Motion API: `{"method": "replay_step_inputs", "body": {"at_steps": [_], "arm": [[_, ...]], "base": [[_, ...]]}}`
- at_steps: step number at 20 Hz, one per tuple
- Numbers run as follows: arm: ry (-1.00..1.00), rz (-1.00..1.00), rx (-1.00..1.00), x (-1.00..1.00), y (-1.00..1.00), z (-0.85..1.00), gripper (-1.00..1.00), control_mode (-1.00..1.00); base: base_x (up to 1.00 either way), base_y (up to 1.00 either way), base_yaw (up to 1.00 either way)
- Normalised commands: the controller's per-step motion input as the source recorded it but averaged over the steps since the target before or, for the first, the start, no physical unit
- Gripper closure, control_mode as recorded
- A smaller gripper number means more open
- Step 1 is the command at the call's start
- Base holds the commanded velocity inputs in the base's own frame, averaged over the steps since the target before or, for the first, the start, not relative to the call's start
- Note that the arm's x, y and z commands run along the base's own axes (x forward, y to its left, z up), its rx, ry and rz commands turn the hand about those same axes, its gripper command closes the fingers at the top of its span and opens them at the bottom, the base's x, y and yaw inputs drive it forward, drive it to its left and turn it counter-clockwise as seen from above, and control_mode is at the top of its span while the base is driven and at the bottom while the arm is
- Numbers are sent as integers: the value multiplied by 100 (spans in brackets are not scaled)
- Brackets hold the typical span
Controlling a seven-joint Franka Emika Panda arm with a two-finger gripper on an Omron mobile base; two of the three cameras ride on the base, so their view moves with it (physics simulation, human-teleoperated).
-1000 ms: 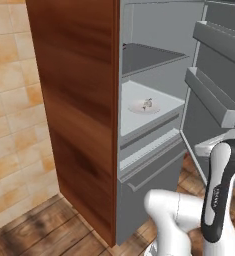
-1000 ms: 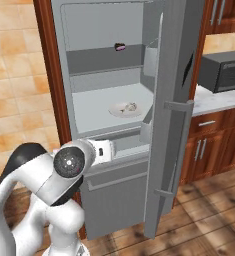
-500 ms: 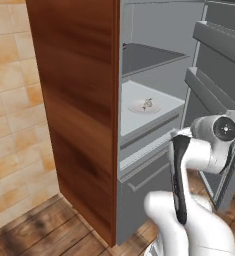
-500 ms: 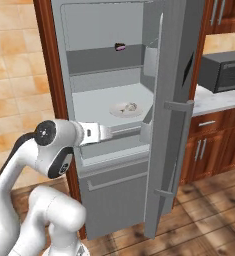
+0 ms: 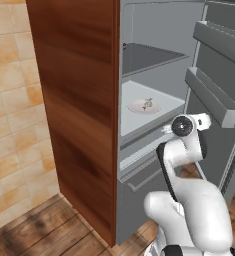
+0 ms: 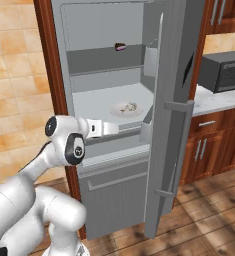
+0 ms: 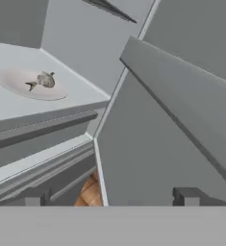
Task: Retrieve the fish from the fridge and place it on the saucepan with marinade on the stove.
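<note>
**Two fingers spread wide, nothing held**

Two dark tips of the gripper [image 7: 109, 197] sit far apart with nothing between them, so it's fully open. It hangs just in front of the open fridge [image 6: 109, 65], near the shelf edge. Further in, the fish [image 7: 42, 80] lies on a pale round plate [image 7: 18, 86] on that shelf, well apart from the fingers. The fridge door [image 6: 171, 100] stands swung out to the right, with a microwave [image 6: 224, 70] on the counter beyond.

Even, shadowless, slightly soft rendering
</note>
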Motion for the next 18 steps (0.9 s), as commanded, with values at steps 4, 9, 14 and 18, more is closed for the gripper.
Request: {"method": "replay_step_inputs", "body": {"at_steps": [4, 9, 14, 18], "arm": [[23, -25, 0, 50, -70, 6, -100, -100], [22, -22, 0, 44, -67, 1, -100, -100], [5, -15, 0, 40, -71, -12, -100, -100], [0, -11, 0, 36, -79, -20, -100, -100]], "base": [[0, 0, 0], [0, 0, 0], [0, 0, 0], [0, 0, 0]]}}
